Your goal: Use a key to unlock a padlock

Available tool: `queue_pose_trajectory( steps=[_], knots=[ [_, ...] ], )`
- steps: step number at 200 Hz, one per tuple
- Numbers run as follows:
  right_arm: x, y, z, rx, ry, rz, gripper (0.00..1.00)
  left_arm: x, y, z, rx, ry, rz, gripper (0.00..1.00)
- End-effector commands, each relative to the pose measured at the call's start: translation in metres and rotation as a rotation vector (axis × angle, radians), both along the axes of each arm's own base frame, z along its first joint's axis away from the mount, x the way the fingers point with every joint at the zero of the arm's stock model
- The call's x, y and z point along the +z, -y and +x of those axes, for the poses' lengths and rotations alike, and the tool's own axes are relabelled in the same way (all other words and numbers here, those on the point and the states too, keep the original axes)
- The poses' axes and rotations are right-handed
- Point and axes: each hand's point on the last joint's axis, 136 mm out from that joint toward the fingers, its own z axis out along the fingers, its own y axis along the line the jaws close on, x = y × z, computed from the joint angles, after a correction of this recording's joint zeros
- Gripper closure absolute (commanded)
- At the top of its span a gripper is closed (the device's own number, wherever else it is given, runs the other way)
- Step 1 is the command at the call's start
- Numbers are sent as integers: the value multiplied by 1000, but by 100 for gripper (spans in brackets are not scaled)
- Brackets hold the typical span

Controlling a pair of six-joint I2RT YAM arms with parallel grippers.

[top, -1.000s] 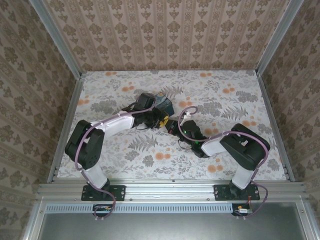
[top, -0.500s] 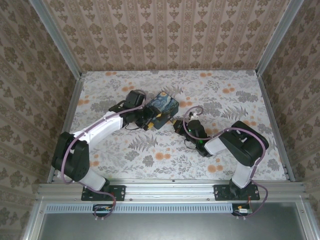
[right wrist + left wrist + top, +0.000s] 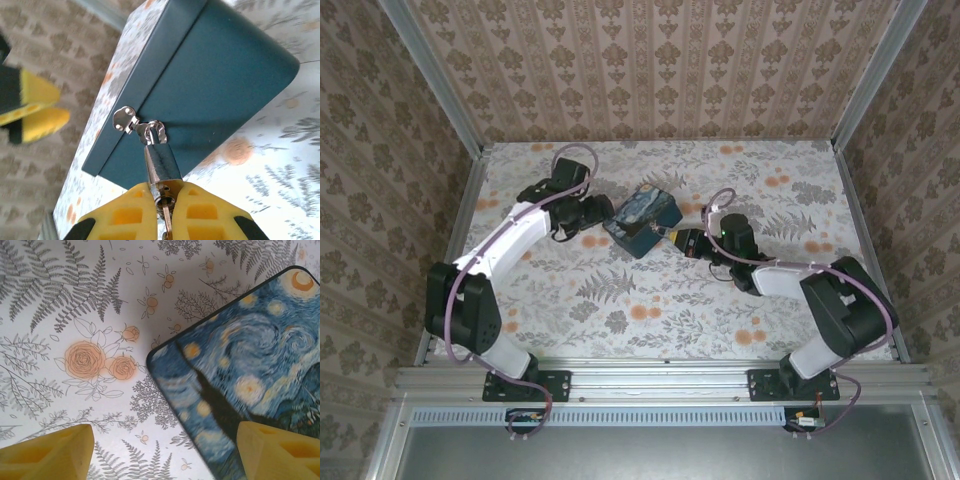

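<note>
Bright, even, diffuse light thru-out; overhead view sharp, shadows faint. Left wrist cam: starry-painted box (image 3: 240, 365) a bit soft, pale shadow on floral table cover (image 3: 75, 315) beside it. Right wrist cam: padlock (image 3: 161, 162) crisp w/ small glints; wallpaper (image 3: 50, 30) behind blurred.

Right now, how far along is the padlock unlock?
Done: the thin metal key looks seated in the keyhole of the small silvery cylindrical padlock. In hand: the right gripper is shut on the key; the left gripper is open above the dark blue swirl-painted box, holding nothing. Left: the shackle looks closed through the box's silver hasp, so turning and release remain.
</note>
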Motion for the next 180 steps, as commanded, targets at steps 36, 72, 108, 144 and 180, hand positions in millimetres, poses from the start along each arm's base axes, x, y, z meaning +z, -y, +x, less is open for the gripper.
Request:
queue_pose_trajectory(
  steps=[36, 72, 108, 144, 180],
  knots=[
    [86, -9, -40, 314, 387, -131, 97, 18, 16, 7, -145, 21, -45, 24],
    [96, -9, -46, 384, 479, -207, 99, 25, 31, 3, -169, 20, -141, 23],
    [97, -6, -44, 406, 523, -232, 99, 29, 40, -4, -193, 26, -197, 24],
    [94, -5, -36, 394, 444, -222, 99, 67, 73, -18, -443, 195, -163, 33],
    [89, -4, -28, 338, 300, -180, 99, 52, 95, -32, -876, 435, 151, 38]
  ],
)
